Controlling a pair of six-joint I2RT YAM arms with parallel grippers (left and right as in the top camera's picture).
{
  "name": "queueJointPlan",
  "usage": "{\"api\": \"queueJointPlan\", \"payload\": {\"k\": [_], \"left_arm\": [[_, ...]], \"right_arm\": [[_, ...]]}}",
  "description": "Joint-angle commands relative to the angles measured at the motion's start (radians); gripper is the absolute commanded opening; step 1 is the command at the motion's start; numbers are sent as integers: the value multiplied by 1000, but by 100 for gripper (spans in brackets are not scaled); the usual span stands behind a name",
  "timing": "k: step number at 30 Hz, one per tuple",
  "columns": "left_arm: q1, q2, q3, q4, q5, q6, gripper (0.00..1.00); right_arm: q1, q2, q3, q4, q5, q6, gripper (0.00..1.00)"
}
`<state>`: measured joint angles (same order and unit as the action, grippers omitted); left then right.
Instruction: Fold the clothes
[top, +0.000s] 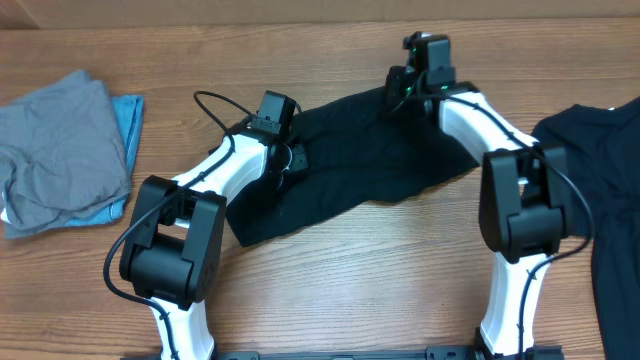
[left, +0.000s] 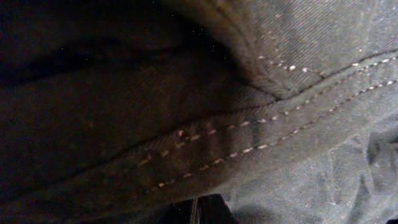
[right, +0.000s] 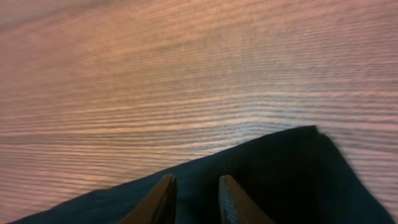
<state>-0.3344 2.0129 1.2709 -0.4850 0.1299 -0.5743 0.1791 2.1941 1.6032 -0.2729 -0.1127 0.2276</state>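
Left tool clamped on the black garment, right tool slightly parted (holding nothing): pull now and you may drag the cloth askew.

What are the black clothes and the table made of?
Black garment: woven cloth, matte, maybe cotton twill; fine diagonal ribs and light stitched seams show close up. Table: wood or wood-look laminate, smooth; streaky grain lines run across it.
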Motion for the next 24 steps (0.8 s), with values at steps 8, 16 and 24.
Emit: {"api": "queueJointPlan", "payload": {"k": [8,16,24], "left_arm": [[-2,81,-27,-8,-85,-10,4],[-2,81,-27,0,-77,-18,4],[-2,81,-27,-8,-78,-16,4]], "right_arm": [[25,-235,58,-353,-100,2,33],[85,-133,37,-385,-188,2,14],[144,-21,37,-433,-196,8,4]]}}
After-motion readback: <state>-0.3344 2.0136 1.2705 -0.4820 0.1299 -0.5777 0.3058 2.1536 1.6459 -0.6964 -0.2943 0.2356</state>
